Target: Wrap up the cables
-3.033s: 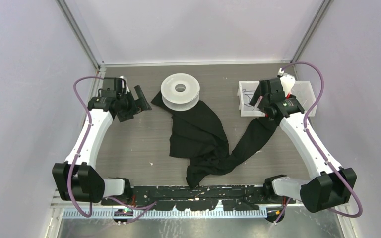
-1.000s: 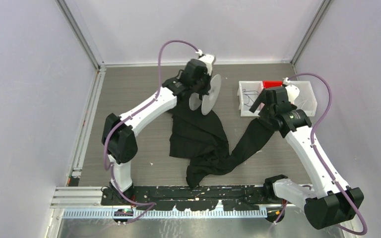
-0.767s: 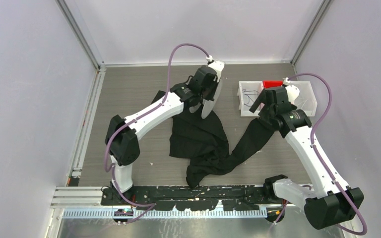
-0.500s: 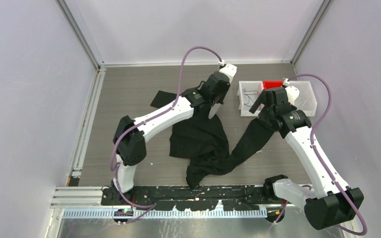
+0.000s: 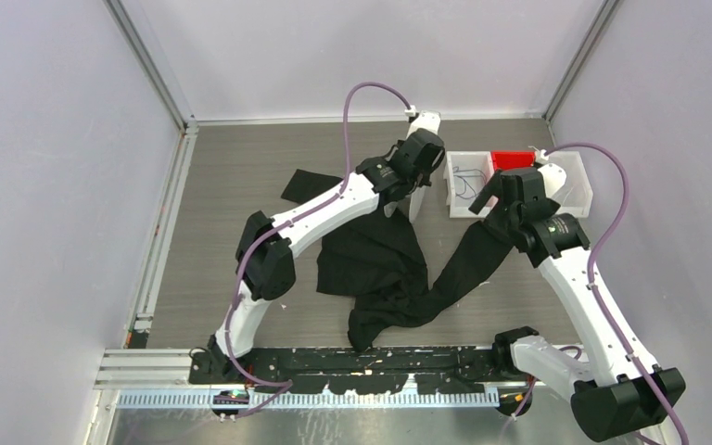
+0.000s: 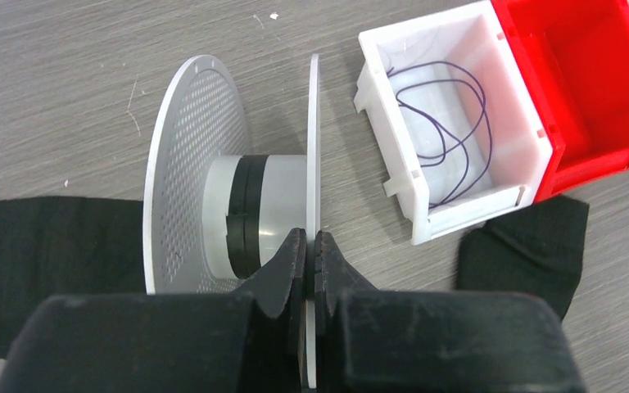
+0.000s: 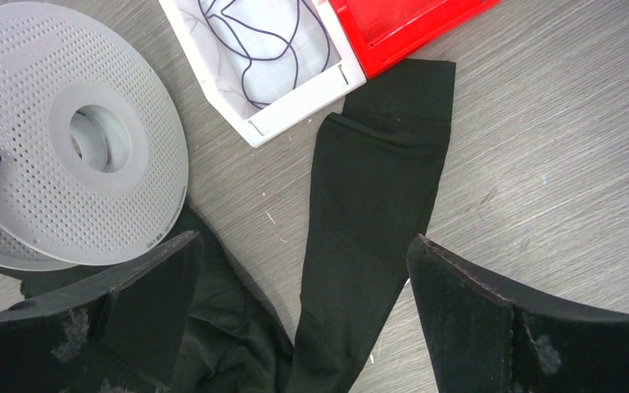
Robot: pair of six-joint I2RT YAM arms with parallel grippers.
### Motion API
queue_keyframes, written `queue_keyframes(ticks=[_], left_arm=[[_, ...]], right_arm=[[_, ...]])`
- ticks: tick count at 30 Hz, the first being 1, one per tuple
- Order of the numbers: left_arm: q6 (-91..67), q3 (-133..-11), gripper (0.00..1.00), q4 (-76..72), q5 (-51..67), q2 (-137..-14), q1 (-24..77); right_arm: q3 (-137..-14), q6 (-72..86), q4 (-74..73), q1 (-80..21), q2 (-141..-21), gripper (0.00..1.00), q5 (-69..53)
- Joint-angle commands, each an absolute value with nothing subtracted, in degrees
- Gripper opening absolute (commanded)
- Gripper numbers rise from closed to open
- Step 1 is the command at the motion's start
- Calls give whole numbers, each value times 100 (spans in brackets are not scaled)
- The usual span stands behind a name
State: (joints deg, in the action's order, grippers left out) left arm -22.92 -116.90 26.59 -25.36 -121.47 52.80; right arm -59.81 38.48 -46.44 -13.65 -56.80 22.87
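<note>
The left arm reaches far across the table (image 5: 241,185), bent at the elbow, with its wrist near the back. The left gripper (image 6: 311,242) is pinched tight on the thin edge of one round side of the white spool (image 6: 188,164). The spool stands on its edge, with its two flat round sides upright and a dark band around its middle. It is just beside the white box (image 6: 393,176).

The right arm reaches up along the right side of the table and bends in toward the middle. The right gripper (image 7: 303,246) hangs over the black cloth (image 7: 368,188) with its two fingers spread wide apart. It holds nothing.

The cables (image 6: 446,135) lie in loose loops inside the white box. They are thin and dark, like thread. The box sits a little past the pinched left fingers, to their right, and most of the spool is on the side of the fingers away from the box. From the right gripper, the cables are just ahead and a bit to the left. No gripper touches the cables. A red box (image 6: 590,82) sits right against the white box on its far side.
</note>
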Motion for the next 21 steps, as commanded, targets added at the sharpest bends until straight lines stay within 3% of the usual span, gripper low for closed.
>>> queue_keyframes(ticks=[1,13,19,21], left_arm=[[-2977,-12433,0,2942,-3161,-12251,5414],[-3516,-12348,1,3440,-2965,-12391,5596],[-3361,-12421,24,3670,-2714,-12299,5607],[-3250,-12419,27,3653,-2641,-12184,5607]], right_arm=[[-5962,3977,-4679,-1369,-5558,100,2342],[-5904,4016,-4652,-1367,-5556,100,2303],[-5889,4052,-4577,-1363,-5610,100,2260],[-5901,4056,-4571,-1367,-5635,100,2258]])
